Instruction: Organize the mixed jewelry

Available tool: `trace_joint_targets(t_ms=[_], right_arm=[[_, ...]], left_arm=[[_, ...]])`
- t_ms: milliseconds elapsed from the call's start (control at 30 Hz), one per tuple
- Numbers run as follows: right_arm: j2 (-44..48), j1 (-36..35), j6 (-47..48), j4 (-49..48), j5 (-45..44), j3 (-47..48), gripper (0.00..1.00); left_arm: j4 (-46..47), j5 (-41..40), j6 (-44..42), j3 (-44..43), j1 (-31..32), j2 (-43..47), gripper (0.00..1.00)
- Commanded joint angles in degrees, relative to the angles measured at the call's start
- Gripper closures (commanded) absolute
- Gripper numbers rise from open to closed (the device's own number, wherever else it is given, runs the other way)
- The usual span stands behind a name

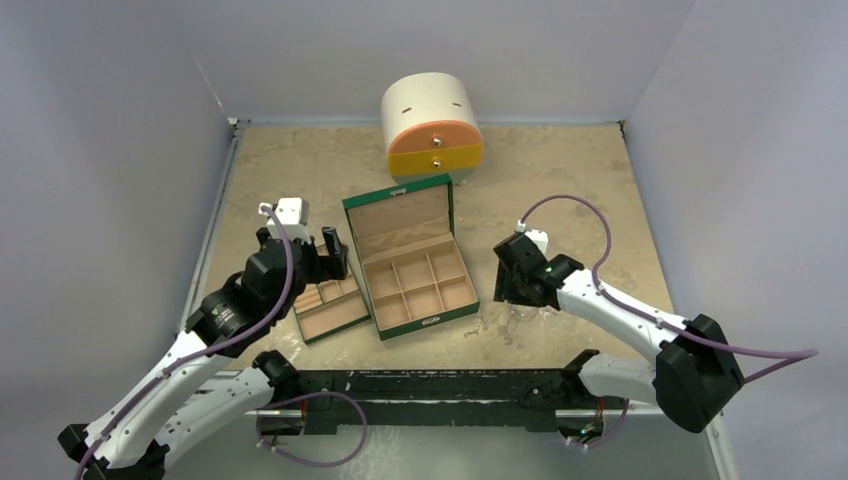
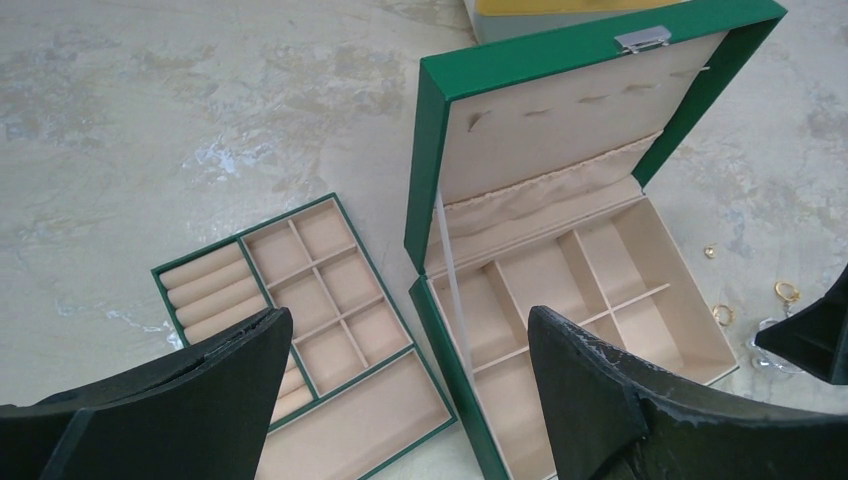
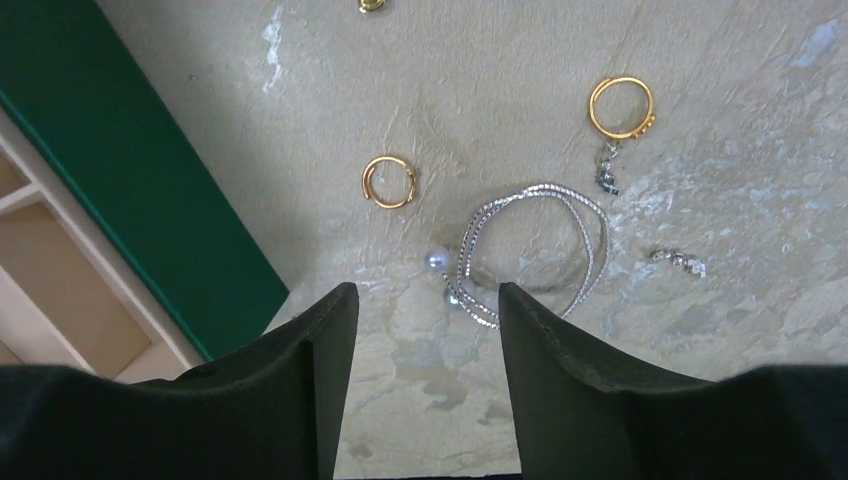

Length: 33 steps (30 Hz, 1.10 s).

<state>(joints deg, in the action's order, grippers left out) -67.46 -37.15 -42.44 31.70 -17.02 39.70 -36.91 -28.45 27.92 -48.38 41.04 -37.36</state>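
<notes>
The mixed jewelry lies on the table right of the green box (image 1: 430, 322). In the right wrist view I see a gold ring (image 3: 388, 182), a second gold ring (image 3: 621, 106), a silvery loop (image 3: 535, 250) with a small pearl (image 3: 435, 260), and a little silvery bit (image 3: 680, 261). My right gripper (image 3: 428, 292) hangs low over the table, its tips at the loop's near end, open with nothing between the fingers. My left gripper (image 2: 410, 318) stands wide open above the gap between the loose tray (image 2: 160, 275) and the box, holding nothing.
The green box's lid stands open, its tan compartments bare. The loose green tray (image 1: 330, 305) lies left of it. A round cream, orange and yellow drawer chest (image 1: 432, 135) stands at the back wall. Grey walls close the table on three sides.
</notes>
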Motion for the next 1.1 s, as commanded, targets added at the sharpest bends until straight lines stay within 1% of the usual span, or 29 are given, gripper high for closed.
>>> trace_joint_targets(t_ms=[0, 133, 700, 867, 1067], right_arm=[[-1.3, 1.5, 0.0, -2.6, -2.0, -0.9, 0.45], [-2.3, 2.5, -0.3, -4.1, -1.3, -2.0, 0.48], [-6.2, 3.1, -3.3, -4.5, 0.4, -3.0, 0.60], [-6.6, 3.1, -3.3, -4.9, 0.7, -3.1, 0.66], [-6.8, 3.1, -3.4, -5.3, 1.1, -3.5, 0.77]], left_arm=[[2.9, -1.8, -1.2, 0.6, 0.2, 0.5, 0.12], [2.8, -1.9, -1.1, 0.7, 0.2, 0.6, 0.12], [2.7, -2.1, -1.1, 0.7, 0.3, 0.7, 0.12], [2.7, -2.1, -1.1, 0.8, 0.3, 0.8, 0.13], [2.7, -2.2, -1.1, 0.8, 0.2, 1.1, 0.12]])
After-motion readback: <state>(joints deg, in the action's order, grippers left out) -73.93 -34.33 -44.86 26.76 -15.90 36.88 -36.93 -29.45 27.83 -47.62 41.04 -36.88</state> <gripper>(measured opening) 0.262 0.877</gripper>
